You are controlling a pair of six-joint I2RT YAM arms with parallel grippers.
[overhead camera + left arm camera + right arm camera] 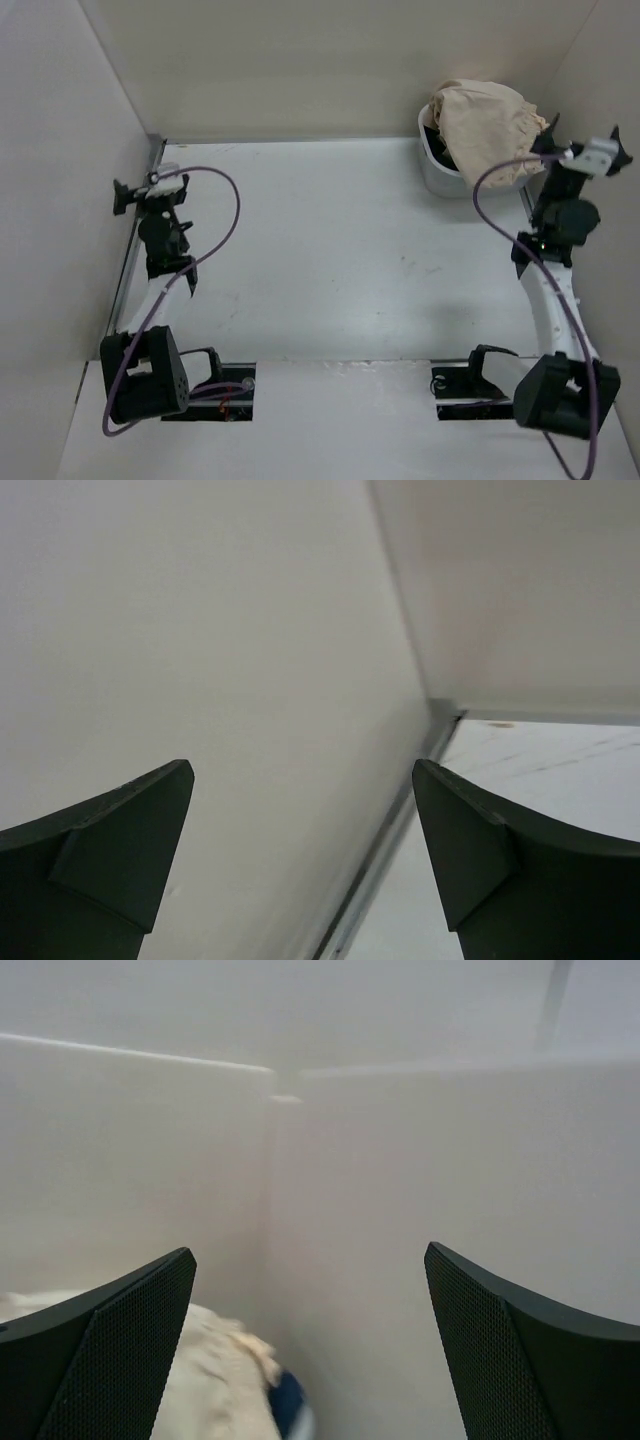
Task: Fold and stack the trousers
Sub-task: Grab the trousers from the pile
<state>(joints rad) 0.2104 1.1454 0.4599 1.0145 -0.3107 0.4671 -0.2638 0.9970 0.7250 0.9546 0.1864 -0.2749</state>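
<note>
Left arm base [145, 375]: black block in the lower left of the overhead view, at the near edge of the table [330, 250].
Right arm base [560, 395]: black block in the lower right of the same view.
Left gripper [120, 196]: at the left of the overhead view, close to the left wall [60, 200], jaws pointing at it. In its own wrist view the left gripper [300, 780] stands wide, with bare wall between the two dark fingers [120, 850] and nothing held.
Right gripper [622, 148]: in the upper right of the overhead view, raised beside the bin [440, 172]. In its own wrist view the right gripper [310, 1260] is spread wide and empty, facing a corner of the white walls.
Trousers [485, 125]: cream bundle with a gathered edge, heaped in and over the bin in the upper right of the overhead view, well apart from the left gripper and near the right one. They show again as pale crumpled cloth [215, 1360] at the lower left of the right wrist view, beneath the fingers and not touched.
Bin: white, rounded, standing on the table in the far right corner.
Dark cloth [437, 140]: a dark patch under the trousers at the bin's left rim.
Blue patch [288, 1400]: possibly another garment beside the cream cloth, too blurred to tell.
Cables: a purple loop [225, 200] at the left arm and another [485, 195] at the right arm.
</note>
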